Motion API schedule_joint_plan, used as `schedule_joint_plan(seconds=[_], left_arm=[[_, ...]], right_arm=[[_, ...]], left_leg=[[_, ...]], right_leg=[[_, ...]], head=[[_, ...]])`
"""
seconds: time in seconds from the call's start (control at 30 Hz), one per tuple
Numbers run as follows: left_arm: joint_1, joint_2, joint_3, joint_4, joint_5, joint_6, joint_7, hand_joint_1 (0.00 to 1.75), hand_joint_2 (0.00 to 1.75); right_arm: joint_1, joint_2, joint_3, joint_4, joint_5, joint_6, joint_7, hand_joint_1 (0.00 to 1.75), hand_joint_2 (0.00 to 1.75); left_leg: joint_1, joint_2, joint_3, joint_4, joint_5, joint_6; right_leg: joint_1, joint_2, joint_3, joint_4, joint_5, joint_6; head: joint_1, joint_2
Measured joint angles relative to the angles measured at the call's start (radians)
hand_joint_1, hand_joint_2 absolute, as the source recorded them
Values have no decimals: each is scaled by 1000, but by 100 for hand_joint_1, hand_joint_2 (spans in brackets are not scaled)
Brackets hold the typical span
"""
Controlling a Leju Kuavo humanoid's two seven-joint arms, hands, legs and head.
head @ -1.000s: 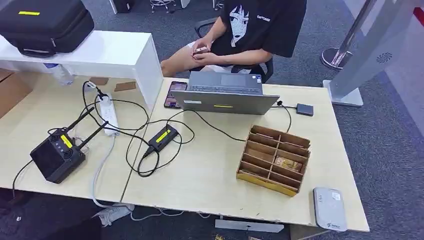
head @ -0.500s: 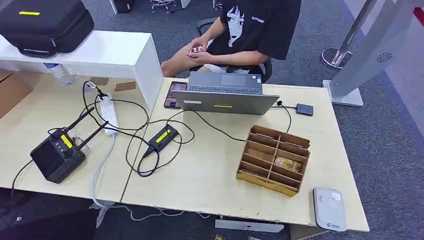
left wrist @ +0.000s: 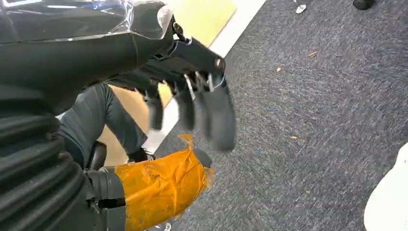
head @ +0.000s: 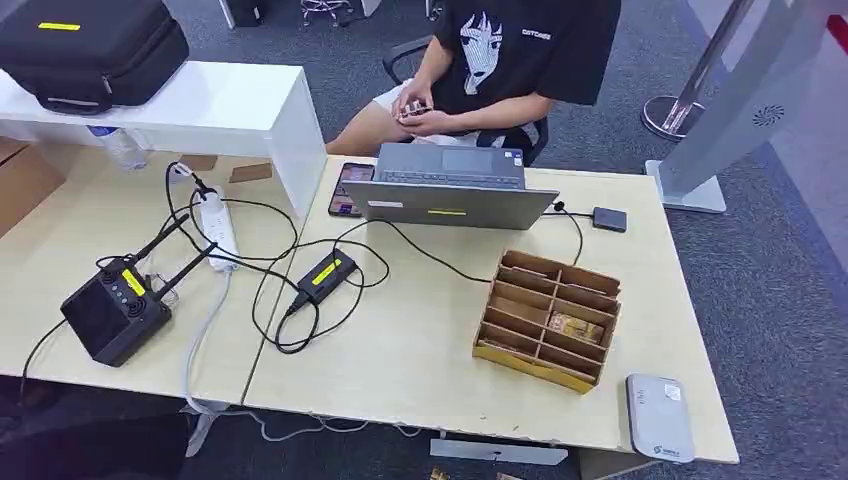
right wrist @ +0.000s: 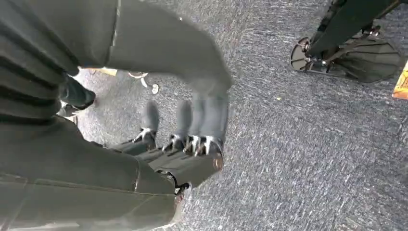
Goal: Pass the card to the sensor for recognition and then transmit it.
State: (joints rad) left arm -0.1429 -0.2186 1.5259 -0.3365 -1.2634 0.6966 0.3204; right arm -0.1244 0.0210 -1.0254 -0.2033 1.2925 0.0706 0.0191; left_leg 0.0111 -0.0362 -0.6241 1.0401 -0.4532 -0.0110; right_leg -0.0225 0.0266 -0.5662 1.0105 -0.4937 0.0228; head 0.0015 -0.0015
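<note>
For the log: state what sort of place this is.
Probably an office or lab test area: light wooden desks on grey carpet, a laptop, a power strip with tangled cables, and a person seated opposite.

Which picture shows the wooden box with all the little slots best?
The head view. It looks down on the wooden box on the table, so its slots lie open to see, and something sits in one slot. The two wrist views look at grey carpet and the robot's hands, nothing of the box.
</note>
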Motion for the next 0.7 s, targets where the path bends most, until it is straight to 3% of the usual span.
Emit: schedule_joint_plan(seconds=[0.37, 0.4, 0.43, 0.47, 0.5, 0.67, 0.7], left_arm=[[-1, -6, 20, -27, 39, 1, -17, 175, 175], [-1, -6, 20, -29, 39, 1, -16, 175, 175], [-1, -7, 20, -33, 39, 1, -14, 175, 175], [-1, -10, 21, -37, 41, 1, -12, 136, 175], [-1, -12, 21, -41, 42, 2, -10, 0, 175], [-1, -19, 21, -45, 60, 2, 19, 0, 175], [-1, -20, 21, -45, 60, 2, 25, 0, 175]], right_arm=[[-21, 2, 58, 0, 62, 1, 2, 175, 175], [-22, 3, 63, 0, 63, 1, 2, 152, 175], [-22, 4, 68, 0, 65, 1, 2, 70, 175], [-22, 5, 72, 0, 68, 0, 2, 0, 175], [-22, 6, 76, 0, 74, -2, 3, 0, 175], [-12, 13, 83, 0, 71, -43, 44, 0, 175], [-9, 13, 83, 0, 70, -51, 47, 0, 0]], left_leg=[[0, 0, 0, 0, 0, 0], [0, 0, 0, 0, 0, 0], [0, 0, 0, 0, 0, 0], [0, 0, 0, 0, 0, 0], [0, 0, 0, 0, 0, 0], [0, 0, 0, 0, 0, 0], [0, 0, 0, 0, 0, 0]], right_leg=[[0, 0, 0, 0, 0, 0], [0, 0, 0, 0, 0, 0], [0, 0, 0, 0, 0, 0], [0, 0, 0, 0, 0, 0], [0, 0, 0, 0, 0, 0], [0, 0, 0, 0, 0, 0], [0, 0, 0, 0, 0, 0]], head=[[0, 0], [0, 0], [0, 0], [0, 0], [0, 0], [0, 0], [0, 0]])
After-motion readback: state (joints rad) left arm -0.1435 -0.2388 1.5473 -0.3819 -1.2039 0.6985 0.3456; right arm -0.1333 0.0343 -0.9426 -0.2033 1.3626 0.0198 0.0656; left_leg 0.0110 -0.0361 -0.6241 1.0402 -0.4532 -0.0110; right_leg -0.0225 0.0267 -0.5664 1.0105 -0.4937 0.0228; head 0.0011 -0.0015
